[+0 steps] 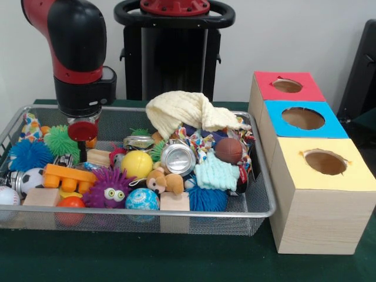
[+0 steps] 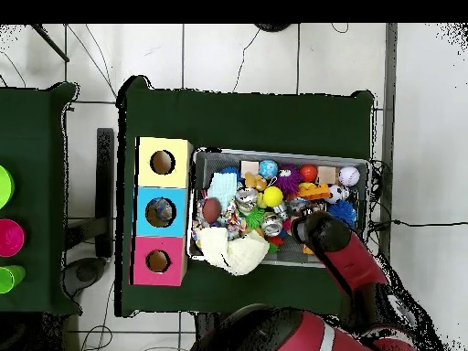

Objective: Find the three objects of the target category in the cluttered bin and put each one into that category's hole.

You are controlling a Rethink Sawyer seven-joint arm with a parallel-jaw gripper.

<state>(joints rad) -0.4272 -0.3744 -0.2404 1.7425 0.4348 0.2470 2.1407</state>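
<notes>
A wire-mesh bin [image 1: 258, 205] [image 2: 206, 160] holds a heap of toys. Among them are a yellow ball [image 1: 137, 164], a brown football [image 1: 229, 150], a soccer ball [image 1: 32, 178], a baseball [image 1: 7, 195], a silver can [image 1: 177, 158], a small teddy bear [image 1: 164, 181], a purple spiky toy with eyes [image 1: 108, 189], an orange plastic brick [image 1: 69, 176] and wooden blocks [image 1: 174, 201]. A pale yellow cloth [image 1: 185, 111] lies over the bin's back rim. My gripper [image 1: 82, 147] hangs low over the bin's left end, beside a green spiky ball [image 1: 60, 141]. In the overhead view the arm [image 2: 331, 245] covers it.
Three wooden boxes stand in a row beside the bin, each with a round hole on top: red [image 1: 288, 86] [image 2: 158, 261], blue [image 1: 302, 118] [image 2: 160, 212], yellow [image 1: 325, 162] [image 2: 163, 163]. A second table with coloured cups [image 2: 7, 236] stands apart at the overhead view's left.
</notes>
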